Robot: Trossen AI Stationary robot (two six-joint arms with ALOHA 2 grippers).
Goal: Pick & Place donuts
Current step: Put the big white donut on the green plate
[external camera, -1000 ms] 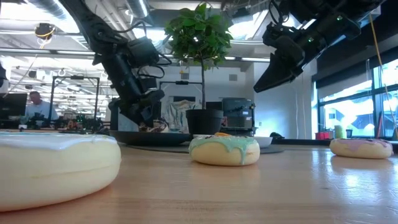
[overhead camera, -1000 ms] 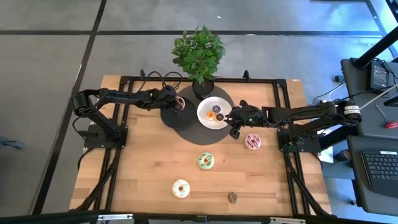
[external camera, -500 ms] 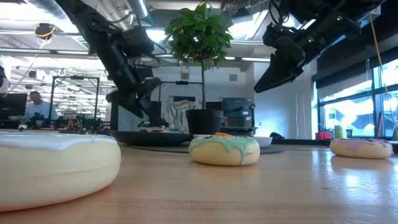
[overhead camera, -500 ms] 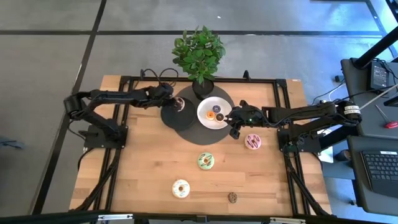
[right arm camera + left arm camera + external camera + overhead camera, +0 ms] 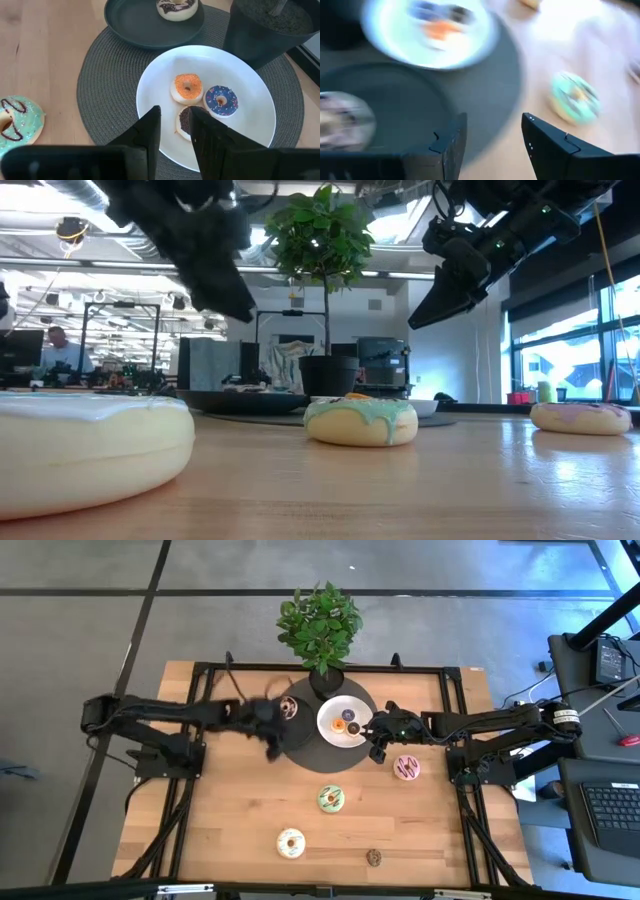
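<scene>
Hovering over the 9 o'clock edge of the round grey mat (image 5: 305, 740), left gripper (image 5: 272, 745) released, fingers (image 5: 451, 142) parted with nothing between them, raised clear of the table in the low view. Just beside it at 1 o'clock, black plate (image 5: 284, 720) carrying 1 chocolate-topped donut (image 5: 289, 707), lying free. White plate (image 5: 343, 721) at the mat's 3 o'clock half, touching neither rim of the black plate as far as visible; holds 3 small donuts: orange-sprinkled (image 5: 187, 88), blue (image 5: 221, 99), dark brown (image 5: 189, 120) partly hidden by fingers. Plant pot (image 5: 326, 679) at the mat's 12 o'clock edge.

Right gripper (image 5: 378, 748) at the white plate's 4 o'clock rim, lifted above the table, fingers (image 5: 145, 131) slightly apart and gripping nothing, dark brown donut showing through the gap.

Loose on bare wood (image 5: 230, 810): pink donut (image 5: 407, 768) at 4 o'clock of the right gripper, near it; green donut (image 5: 331, 799) at 6 o'clock of the mat; cream-white donut (image 5: 291, 843) farther toward 6 o'clock, near the front edge; tiny brown donut (image 5: 374, 857) at 3 o'clock of the cream-white one. All 4 well apart. Open wood along the whole 9 o'clock side and front-left corner; black frame rails along both side edges.
</scene>
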